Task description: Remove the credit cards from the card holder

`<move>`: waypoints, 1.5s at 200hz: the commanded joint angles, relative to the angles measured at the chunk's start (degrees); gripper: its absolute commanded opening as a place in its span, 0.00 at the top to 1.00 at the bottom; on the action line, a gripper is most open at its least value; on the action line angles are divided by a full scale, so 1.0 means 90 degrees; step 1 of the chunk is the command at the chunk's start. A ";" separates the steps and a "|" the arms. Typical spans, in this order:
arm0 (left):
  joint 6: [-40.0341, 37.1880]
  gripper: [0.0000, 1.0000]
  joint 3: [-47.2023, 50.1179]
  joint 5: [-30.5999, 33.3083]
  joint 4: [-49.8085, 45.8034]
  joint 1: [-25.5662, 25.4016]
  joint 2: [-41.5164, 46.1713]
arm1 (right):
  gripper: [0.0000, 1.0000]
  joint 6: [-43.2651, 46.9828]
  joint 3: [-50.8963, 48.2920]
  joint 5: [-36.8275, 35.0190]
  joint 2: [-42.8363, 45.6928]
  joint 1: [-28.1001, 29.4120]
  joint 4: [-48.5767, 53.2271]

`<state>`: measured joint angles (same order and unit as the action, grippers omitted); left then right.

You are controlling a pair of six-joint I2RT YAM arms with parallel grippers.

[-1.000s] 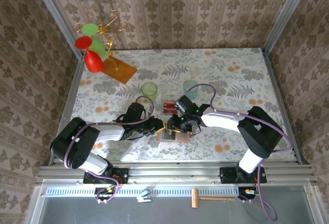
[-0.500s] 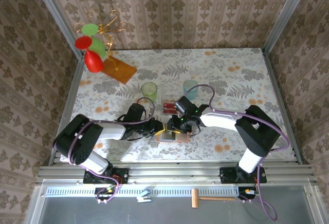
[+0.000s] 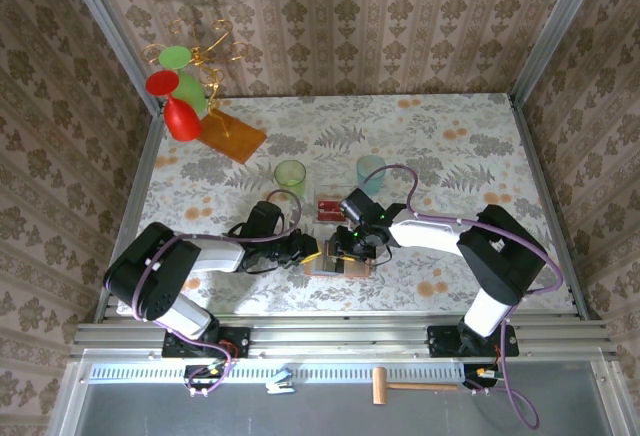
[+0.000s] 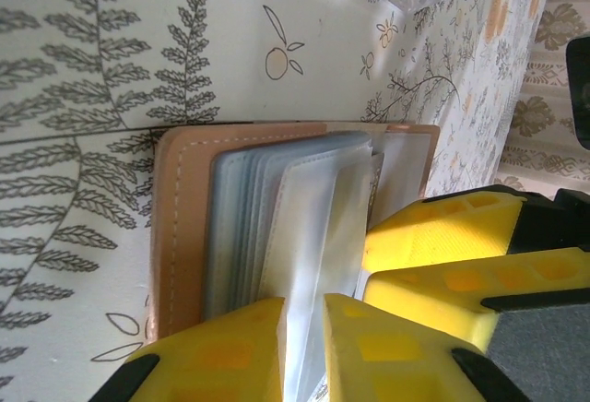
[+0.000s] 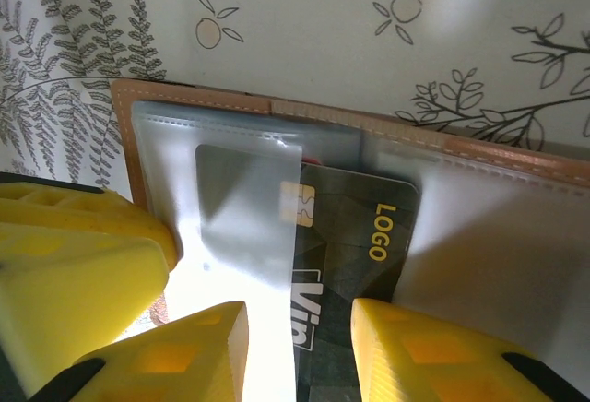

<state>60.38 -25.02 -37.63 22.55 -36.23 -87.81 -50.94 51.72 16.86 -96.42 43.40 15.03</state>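
Observation:
The tan card holder (image 3: 340, 264) lies open on the table between both grippers. My left gripper (image 3: 318, 249) is at its left edge. In the left wrist view its jaws (image 4: 302, 328) are shut on a clear sleeve of the card holder (image 4: 175, 227). My right gripper (image 3: 352, 249) is over the holder's top. In the right wrist view its jaws (image 5: 300, 347) stand apart above a black credit card (image 5: 369, 227), which sticks halfway out of a sleeve. A red edge (image 5: 313, 159) peeks out behind that card. Red cards lie in a clear box behind the holder.
A green cup (image 3: 290, 174) and a blue cup (image 3: 371, 169) stand just behind the work spot. An orange-brown board (image 3: 232, 134) and a stand with red and green pieces (image 3: 178, 86) occupy the back left corner. The right gripper's yellow fingers (image 4: 461, 254) crowd my left gripper.
The left arm's elbow has shifted slightly right. Both grippers have stayed at the card holder with their jaws unchanged.

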 commanded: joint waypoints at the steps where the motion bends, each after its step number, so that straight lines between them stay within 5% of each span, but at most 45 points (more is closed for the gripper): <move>1: -0.0073 0.82 0.0039 -0.0092 -0.0011 0.0051 0.0055 | 0.65 0.0085 0.0033 -0.0217 0.0243 0.0000 0.0258; 74: -0.0280 0.83 -0.0368 0.0001 -0.0788 -0.0019 0.0487 | 0.65 -0.0285 -0.0629 0.0288 0.0703 -0.0319 -0.0609; 300: -0.0303 0.86 -0.0355 0.0331 -0.1010 -0.0272 -0.0011 | 0.73 -0.0501 -0.1354 0.0898 0.0376 -0.0622 -0.1741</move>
<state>58.87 -28.62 -35.53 15.16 -38.54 -87.39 -54.41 40.64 23.29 -91.79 38.20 1.56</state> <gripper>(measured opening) 0.142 0.280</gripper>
